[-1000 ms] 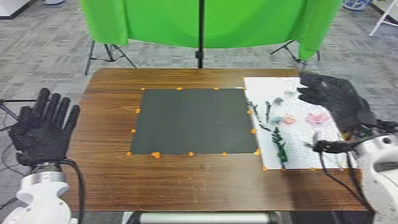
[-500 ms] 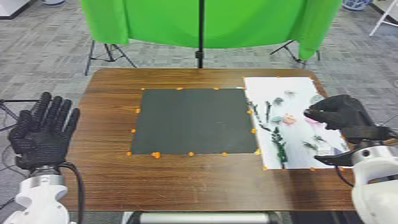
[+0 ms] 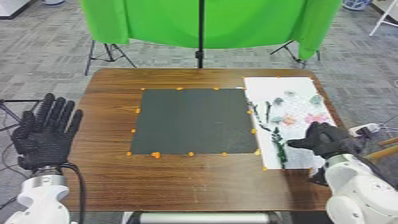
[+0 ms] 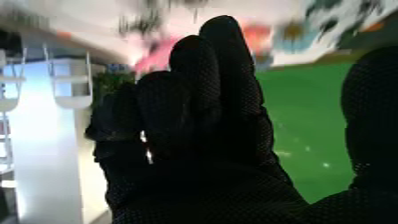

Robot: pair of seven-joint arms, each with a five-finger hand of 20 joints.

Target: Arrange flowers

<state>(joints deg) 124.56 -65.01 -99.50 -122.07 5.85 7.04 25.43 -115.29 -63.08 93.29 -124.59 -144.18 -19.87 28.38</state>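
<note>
Hanging behind the brown wooden table [image 3: 204,192] is green cloth [image 3: 151,22]. Pink flowers [image 3: 316,118] and a dark green stem [image 3: 280,145] lie on white rectangular paper [image 3: 266,92], right of the dark square mat [image 3: 191,120]. Over the paper's near right edge, the black-gloved right hand [image 3: 329,142] is mostly closed, empty; the left hand [image 3: 43,145], beside the table, has straight fingers, also empty.

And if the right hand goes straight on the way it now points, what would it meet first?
Likely the dark green stem, just ahead of the right hand; the hand's height is unclear, so it may pass above.
</note>
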